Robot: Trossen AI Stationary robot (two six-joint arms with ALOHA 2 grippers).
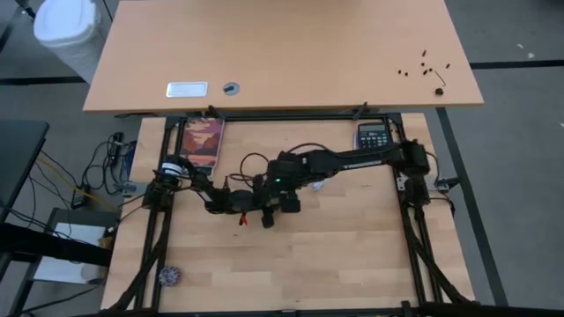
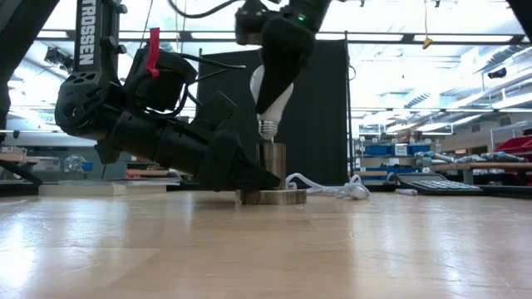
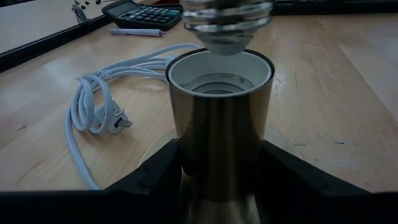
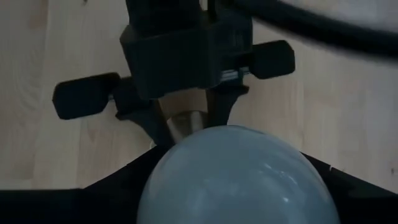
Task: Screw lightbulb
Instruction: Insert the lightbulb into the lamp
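Observation:
The white lightbulb [image 2: 271,90] hangs upright, screw base [image 3: 227,22] down, just above the open mouth of the silvery socket [image 3: 221,118]. The socket stands on its round disc base [image 2: 271,197] near the table's middle. Its white cord [image 3: 96,106] lies coiled on the table beside it. My right gripper [image 2: 281,62] comes down from above and is shut on the bulb. My left gripper [image 2: 241,173] lies low along the table and is shut on the socket's barrel. In the low view the base tip sits at the socket's rim; whether they touch I cannot tell. My left gripper pinches the socket's upright barrel [image 3: 186,155] between its two fingers [image 3: 155,174], low down, just above the disc base. The fingers come level from the table's left. The socket stands upright on the table. My right gripper pinches the bulb's round glass end [image 4: 233,177] between its two fingers, from above, pointing down with a slight tilt. The bulb hangs below the fingers, base down, clear of the table.
A black calculator [image 1: 373,136] and a pen [image 3: 140,32] lie at the far right, a picture card [image 1: 203,143] at the far left, a small round object [image 1: 170,276] at the near left corner. A second tabletop [image 1: 282,53] stands beyond the far edge.

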